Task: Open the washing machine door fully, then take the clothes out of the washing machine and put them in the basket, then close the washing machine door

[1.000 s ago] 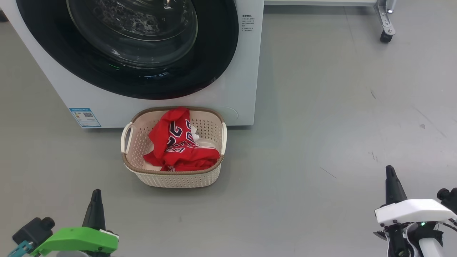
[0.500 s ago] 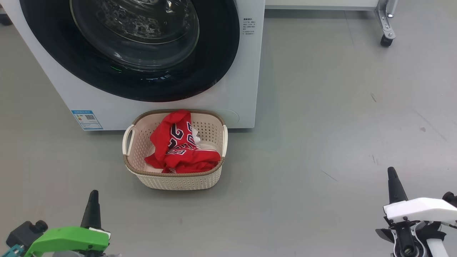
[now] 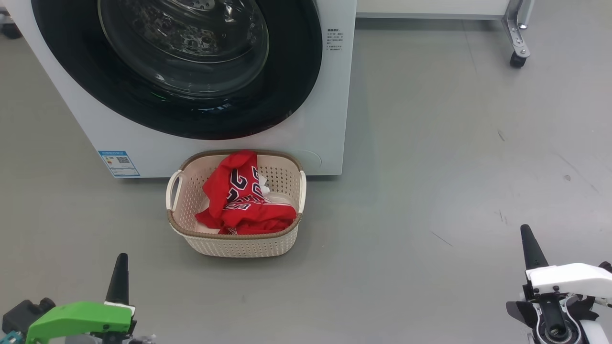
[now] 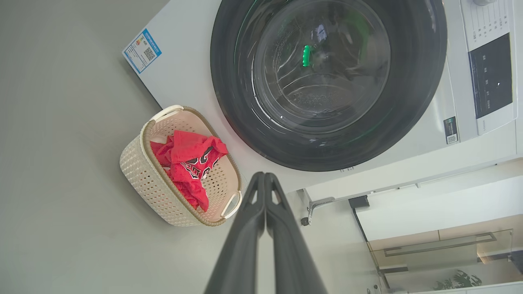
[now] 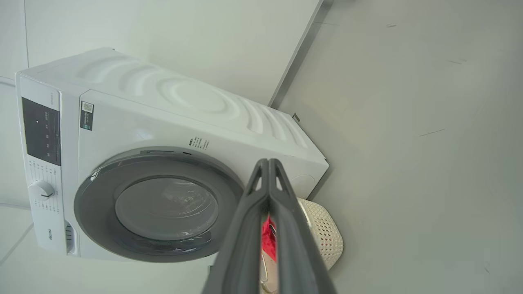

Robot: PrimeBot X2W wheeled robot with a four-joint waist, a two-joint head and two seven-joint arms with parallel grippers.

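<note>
The washing machine door [image 3: 186,52] sits closed on the white washing machine [image 3: 330,95]. The red clothes [image 3: 239,200] lie in the cream basket [image 3: 236,246], just in front of it. The left gripper [image 3: 119,260] and the right gripper [image 3: 526,231] are clenched and empty, nearer and well apart.

Lab space, washing machine [image 3: 332,95], grey floor [image 3: 430,191]

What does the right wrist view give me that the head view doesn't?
Right wrist view adds the control panel, dial and washing machine's side. Head view adds the blue label, jersey lettering, a caster and the left gripper, shut. Both share the washing machine door closed, the basket holding the red clothes, and the right gripper, shut.
</note>
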